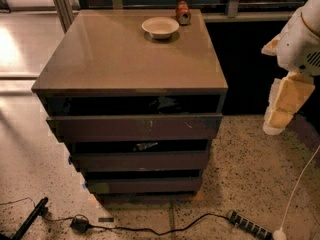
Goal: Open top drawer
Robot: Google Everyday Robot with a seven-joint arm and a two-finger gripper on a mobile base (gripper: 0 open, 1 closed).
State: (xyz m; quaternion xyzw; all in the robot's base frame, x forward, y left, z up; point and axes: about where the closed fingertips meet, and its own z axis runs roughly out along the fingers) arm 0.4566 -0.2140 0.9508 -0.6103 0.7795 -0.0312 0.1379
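The brown cabinet (130,54) stands in the middle of the camera view. The top drawer (135,127) is its widest front, long, flat, dark brown and handleless, with pale scuffs near the right end. A dark gap shows between it and the cabinet top. My gripper (281,106), pale yellow under a white arm, hangs in the air to the right of the cabinet at about the top drawer's height. It is apart from the drawer and touches nothing.
Two narrower drawer fronts (140,161) (142,185) sit below. A white bowl (160,27) and a can (183,12) stand at the back of the cabinet top. A power strip (249,226), cables and a black bar (30,219) lie on the speckled floor in front.
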